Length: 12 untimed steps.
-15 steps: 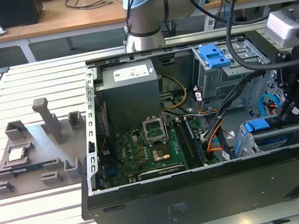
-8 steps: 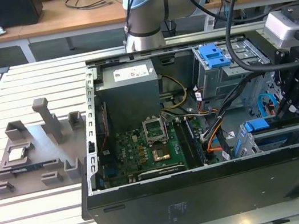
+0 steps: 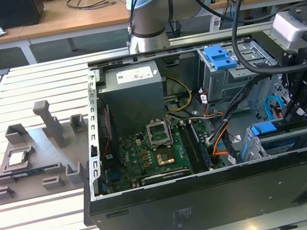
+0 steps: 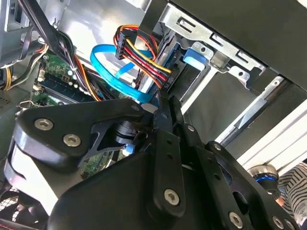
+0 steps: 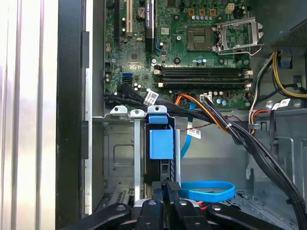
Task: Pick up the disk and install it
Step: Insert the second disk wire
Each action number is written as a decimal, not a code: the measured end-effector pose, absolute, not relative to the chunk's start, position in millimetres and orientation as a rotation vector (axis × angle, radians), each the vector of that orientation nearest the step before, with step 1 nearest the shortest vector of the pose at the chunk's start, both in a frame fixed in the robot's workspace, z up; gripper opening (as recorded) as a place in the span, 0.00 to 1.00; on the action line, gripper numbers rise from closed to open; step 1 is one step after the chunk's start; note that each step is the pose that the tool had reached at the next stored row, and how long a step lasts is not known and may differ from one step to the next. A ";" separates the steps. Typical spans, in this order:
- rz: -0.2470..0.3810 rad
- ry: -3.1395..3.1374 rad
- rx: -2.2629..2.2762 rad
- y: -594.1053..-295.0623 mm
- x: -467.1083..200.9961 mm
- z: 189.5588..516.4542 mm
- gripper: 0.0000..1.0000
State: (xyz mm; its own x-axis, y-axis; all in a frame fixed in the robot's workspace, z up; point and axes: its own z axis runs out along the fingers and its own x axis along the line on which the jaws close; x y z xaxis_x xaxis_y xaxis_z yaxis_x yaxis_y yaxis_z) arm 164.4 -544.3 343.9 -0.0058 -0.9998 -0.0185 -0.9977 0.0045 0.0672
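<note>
- An open computer case [image 3: 216, 199] is laid on its side on a slatted table [image 3: 48, 229], with its motherboard [image 3: 148, 151] exposed.
- A grey power supply [image 3: 133, 92] is seen at the far end of the case in the exterior view, with a grey drive cage [image 3: 235, 73] toward the exterior view's right of it, topped by a blue bracket [image 3: 220, 55].
- A grey fixture plate [image 3: 36, 156] is placed on the table at the exterior view's left, well apart from the case.
- The arm [image 3: 149, 8] is seen behind the case; the gripper [image 3: 296, 116] is lowered over the near bay at the exterior view's right.
- The disk [image 3: 289, 126] is seated edge-on in that bay [image 3: 266, 146], its blue rail [image 5: 160, 143] facing up in the first wrist view.
- In the first wrist view the gripper [image 5: 171, 188] is shown just above the end of the disk [image 5: 160, 163], fingers [image 5: 173, 184] pressed close together; whether the disk is pinched cannot be told.
- A blue flat cable [image 5: 208, 190] is looped beside the gripper, and a bundle of coloured wires [image 4: 141, 55] is plugged in near it in the second wrist view.
</note>
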 end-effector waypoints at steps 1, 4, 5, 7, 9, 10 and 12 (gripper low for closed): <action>-0.094 -2.202 2.190 -544.3 164.4 342.6 0.16; -0.095 -2.202 2.191 -543.5 164.3 342.0 0.16; -0.094 -2.201 2.192 -543.2 164.3 342.1 0.16; -0.093 -2.202 2.193 -542.8 164.1 342.7 0.16; -0.094 -2.202 2.193 -541.4 163.9 342.3 0.16; -0.093 -2.202 2.193 -540.8 163.9 342.5 0.16; -0.093 -2.202 2.193 -539.8 163.8 342.7 0.16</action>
State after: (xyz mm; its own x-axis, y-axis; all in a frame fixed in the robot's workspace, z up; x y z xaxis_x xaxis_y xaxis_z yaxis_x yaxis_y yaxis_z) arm 163.8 -539.8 342.7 -0.0046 -0.9998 -0.0188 -0.9978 0.0034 0.0655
